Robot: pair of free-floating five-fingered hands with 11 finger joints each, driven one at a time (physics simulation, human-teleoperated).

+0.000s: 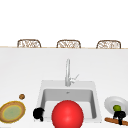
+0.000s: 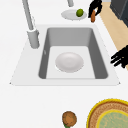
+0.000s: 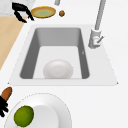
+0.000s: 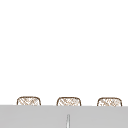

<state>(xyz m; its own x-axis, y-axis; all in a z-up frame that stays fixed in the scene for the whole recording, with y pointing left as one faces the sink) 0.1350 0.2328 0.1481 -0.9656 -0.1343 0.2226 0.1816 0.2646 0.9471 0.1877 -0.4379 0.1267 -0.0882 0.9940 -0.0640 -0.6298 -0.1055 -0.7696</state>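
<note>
We have our right hand [image 1: 120,115] curled round a brown stick [image 1: 113,120], lifted just beside the white plate [image 1: 110,102]; any next move calls for a firm, level grip. Our left hand [image 1: 38,113] hangs loosely open by the sink's [image 1: 43,85] front left corner. The plate holds a lime [image 1: 116,108]; the sink holds a white bowl [image 2: 69,62]. A yellow-rimmed dish [image 1: 12,112] lies left.

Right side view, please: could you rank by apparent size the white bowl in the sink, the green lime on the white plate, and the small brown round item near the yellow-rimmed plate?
1. White bowl.
2. Green lime, though it lies nearest the camera.
3. Small brown round item, farthest away, so unsure.
</note>
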